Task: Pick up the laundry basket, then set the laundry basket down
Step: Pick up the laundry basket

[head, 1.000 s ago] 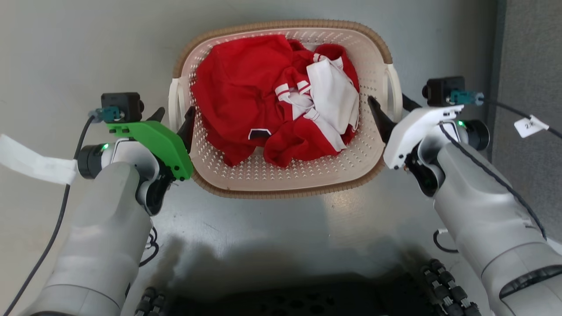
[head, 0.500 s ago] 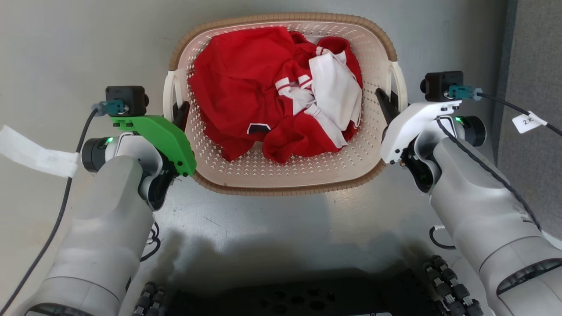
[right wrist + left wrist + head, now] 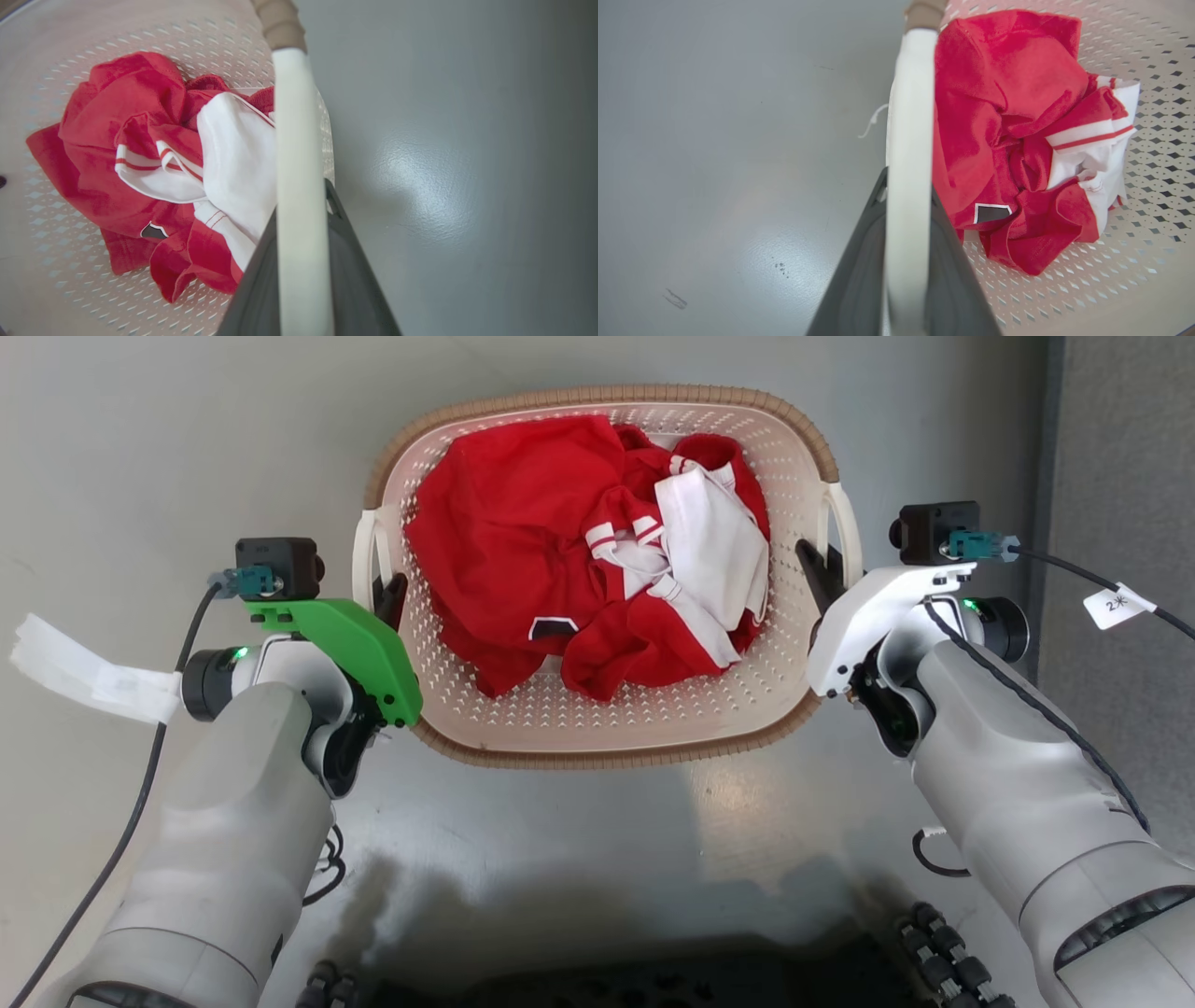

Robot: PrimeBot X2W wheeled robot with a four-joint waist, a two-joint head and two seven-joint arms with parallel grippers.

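Finds basket (image 3: pixel 597 753) over grey floor (image 3: pixel 187 429), between both arms, clothes (image 3: pixel 523 523) inside. Notes left pincer (image 3: pixel 383 595) clamped astride left handle (image 3: pixel 362 546), right pincer (image 3: pixel 822 569) likewise on right handle (image 3: pixel 846 525). Judges paired grip keeps load level.

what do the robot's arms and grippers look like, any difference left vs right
Both forearms are pale grey, with dark tapered fingers, a green wrist light and a black camera cube with teal plug and black cable. The left gripper has a green cover; the right gripper a white one. The right cable carries a white tag; the left, white tape.
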